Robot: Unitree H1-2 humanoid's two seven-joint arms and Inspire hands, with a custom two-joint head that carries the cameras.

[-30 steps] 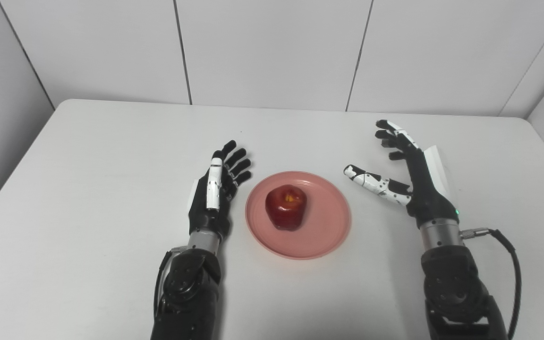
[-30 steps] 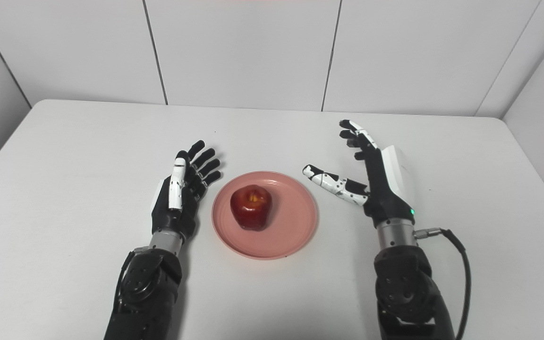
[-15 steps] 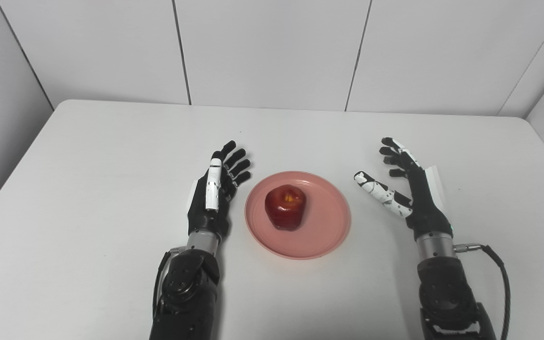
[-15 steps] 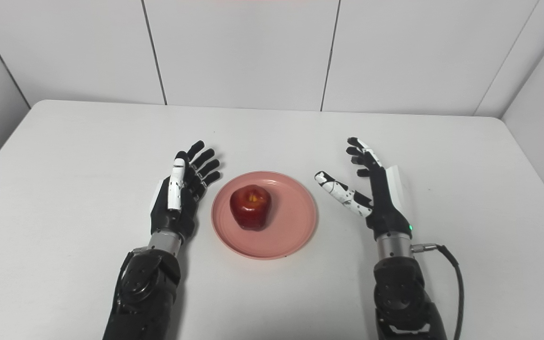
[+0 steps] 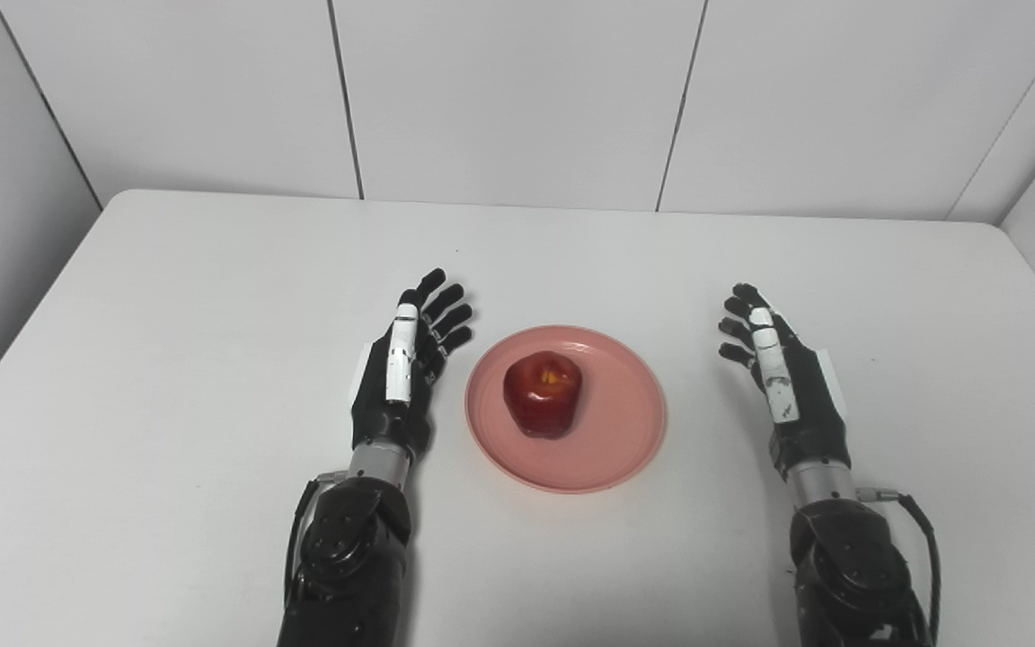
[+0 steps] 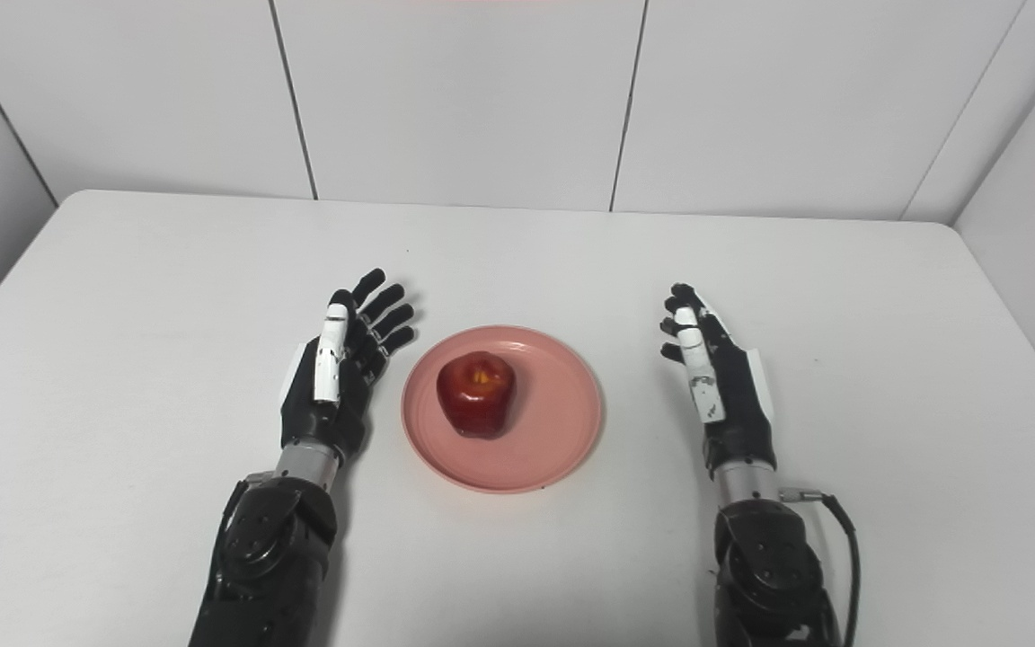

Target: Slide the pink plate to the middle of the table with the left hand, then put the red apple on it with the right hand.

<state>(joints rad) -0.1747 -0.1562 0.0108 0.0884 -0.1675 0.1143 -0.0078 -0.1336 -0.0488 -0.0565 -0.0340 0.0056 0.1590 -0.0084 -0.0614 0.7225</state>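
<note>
A pink plate point(image 5: 612, 454) lies near the middle of the white table. On it stands a red apple point(image 5: 544, 394), upright, with its stem hollow facing up. My left hand point(image 5: 405, 373) rests just left of the plate, open, fingers spread and holding nothing. My right hand point(image 5: 782, 382) is to the right of the plate, a clear gap away from its rim, open with its thumb drawn in alongside the palm. Neither hand touches the plate or the apple.
The white table point(image 5: 212, 296) ends at grey wall panels point(image 5: 517, 90) at the back and on both sides. A black cable point(image 5: 917, 530) loops off my right wrist.
My right hand has pulled back toward me and lowered, away from the plate, and its thumb has folded in beside the palm. The left hand, plate and apple have barely moved.
</note>
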